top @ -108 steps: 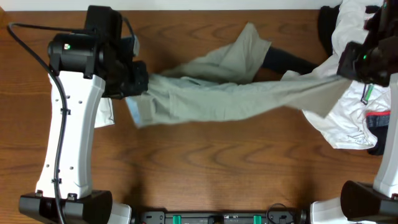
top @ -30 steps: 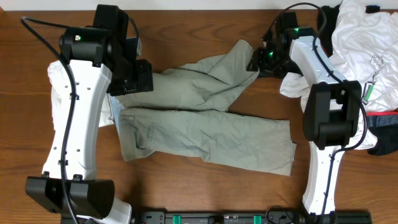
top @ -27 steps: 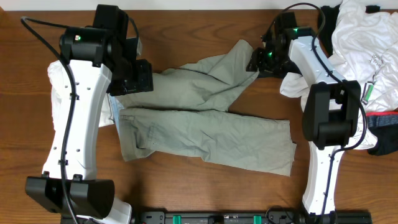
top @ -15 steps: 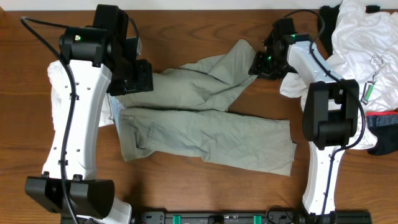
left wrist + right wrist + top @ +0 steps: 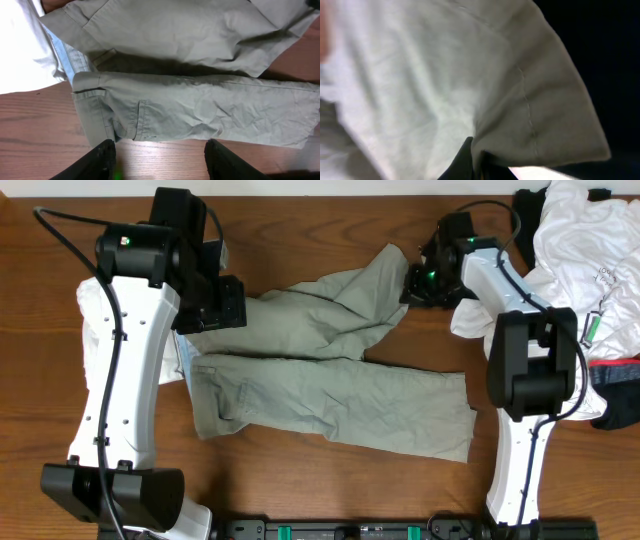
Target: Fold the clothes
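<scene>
Grey-green trousers [image 5: 330, 385] lie spread on the wooden table, waist at the left. One leg runs to the right and the other leg [image 5: 350, 300] angles toward the back. My right gripper [image 5: 413, 282] is shut on the hem of that back leg [image 5: 520, 110], and the cloth bunches between its dark fingertips [image 5: 465, 160]. My left gripper [image 5: 162, 165] hangs open above the back part of the waist end, with nothing between its fingers.
A heap of white clothes [image 5: 585, 260] lies at the back right, with dark garments [image 5: 612, 395] at its edge. A white garment [image 5: 92, 305] lies under my left arm and shows in the left wrist view [image 5: 20, 50].
My right gripper has moved far down and to the left and closed on the hem of the back trouser leg. The left arm has not moved, but the trousers, which hung between my grippers, now lie on the table.
</scene>
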